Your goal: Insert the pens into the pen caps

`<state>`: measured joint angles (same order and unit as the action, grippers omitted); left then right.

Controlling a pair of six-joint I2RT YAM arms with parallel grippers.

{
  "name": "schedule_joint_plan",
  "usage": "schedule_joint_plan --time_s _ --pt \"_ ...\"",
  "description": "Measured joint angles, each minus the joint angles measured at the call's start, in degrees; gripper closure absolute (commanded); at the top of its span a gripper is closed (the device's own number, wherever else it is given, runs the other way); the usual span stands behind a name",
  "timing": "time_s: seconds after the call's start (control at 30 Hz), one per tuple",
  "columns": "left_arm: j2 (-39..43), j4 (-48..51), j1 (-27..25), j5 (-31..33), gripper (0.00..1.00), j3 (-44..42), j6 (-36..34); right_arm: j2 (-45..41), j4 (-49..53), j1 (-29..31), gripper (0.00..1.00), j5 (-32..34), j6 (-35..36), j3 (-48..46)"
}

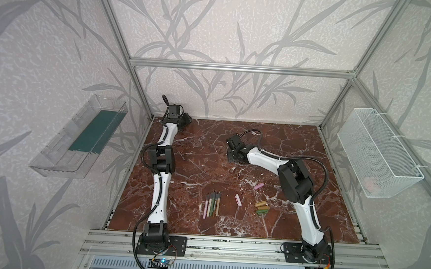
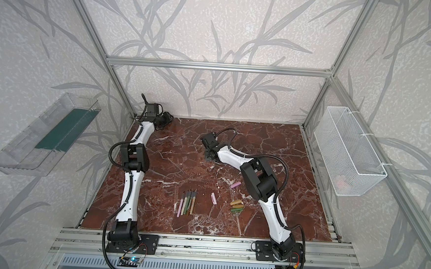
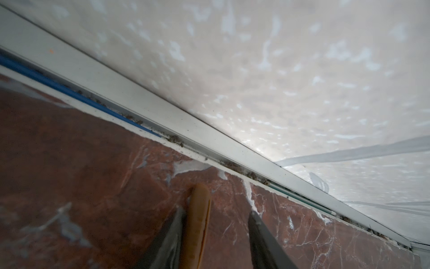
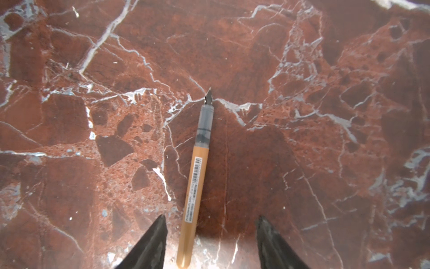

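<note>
Pens (image 1: 212, 204) lie in a row near the front of the worktop (image 1: 198, 149), caps (image 1: 261, 207) just right of them; one tan pen (image 4: 196, 177) and one tan cap (image 3: 197, 221) show only in wrist views, each cut off. Bent down mid-worktop, the right gripper (image 4: 211, 217) is spread around that pen, touching it nowhere visible; at the far left corner the left gripper (image 3: 216, 210) is spread, cap against one finger (image 3: 172, 237).

Table (image 1: 208, 145): red-brown marble, white veins
Left side: clear plastic tray (image 1: 54, 153), green strip (image 1: 99, 130) inside
Right side: white wire basket (image 1: 377, 155)
Frame (image 1: 239, 68): aluminium bars
Wallpaper (image 1: 216, 25): grey leaves
</note>
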<state>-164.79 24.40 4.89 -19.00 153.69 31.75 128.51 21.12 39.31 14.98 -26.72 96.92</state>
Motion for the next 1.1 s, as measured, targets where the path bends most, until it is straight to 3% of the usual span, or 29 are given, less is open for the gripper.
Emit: schedule_joint_plan --time_s 0.37,0.53,1.1 --pt "1.5 9.1 -3.0 6.5 0.72 0.7 -5.5 -1.7 -1.6 0.0 0.4 -0.8 0.1 -2.7" --pt "2.0 11.4 -4.3 10.3 0.61 1.0 -8.2 -3.3 -2.0 0.0 0.4 -1.1 0.2 -3.8" --pt "2.3 14.4 -5.9 18.5 0.63 1.6 -11.1 -3.9 -2.9 0.0 0.4 -1.1 0.2 -5.3"
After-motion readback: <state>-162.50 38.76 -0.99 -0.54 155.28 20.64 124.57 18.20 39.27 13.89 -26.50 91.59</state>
